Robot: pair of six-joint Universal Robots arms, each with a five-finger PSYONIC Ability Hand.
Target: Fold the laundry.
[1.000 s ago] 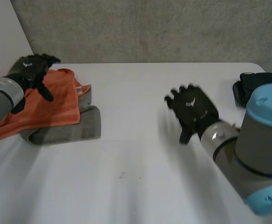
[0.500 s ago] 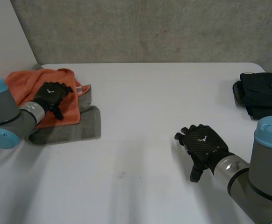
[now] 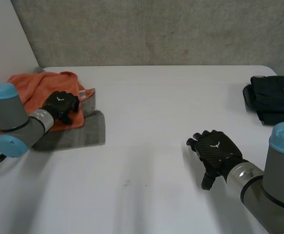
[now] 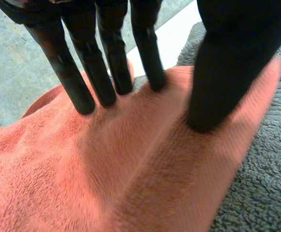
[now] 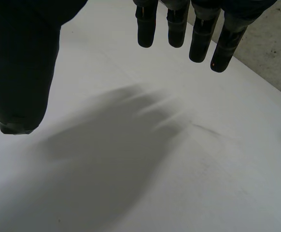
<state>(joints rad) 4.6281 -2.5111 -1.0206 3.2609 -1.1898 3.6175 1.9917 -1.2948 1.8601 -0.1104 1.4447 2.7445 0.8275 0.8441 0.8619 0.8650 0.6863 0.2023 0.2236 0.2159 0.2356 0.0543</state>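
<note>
An orange towel [image 3: 34,87] lies crumpled on top of a folded grey towel [image 3: 86,131] at the table's left side. My left hand [image 3: 61,104] rests on the orange towel near its right front corner. In the left wrist view its fingers [image 4: 106,72] and thumb dig into the orange towel [image 4: 82,183], and a ridge of cloth is bunched between them. The grey towel [image 4: 268,179] shows beside the thumb. My right hand [image 3: 214,150] hovers low over the bare table at the front right, and its fingers [image 5: 176,24] are straight and hold nothing.
A pile of dark clothing [image 3: 273,97] sits at the table's right edge. The white table [image 3: 147,102] runs bare between the towels and my right hand. A concrete wall stands behind the far edge.
My left hand came down from the orange towel's far side to its front right part and curled into the cloth. My right hand dropped lower and drew back toward the front right.
</note>
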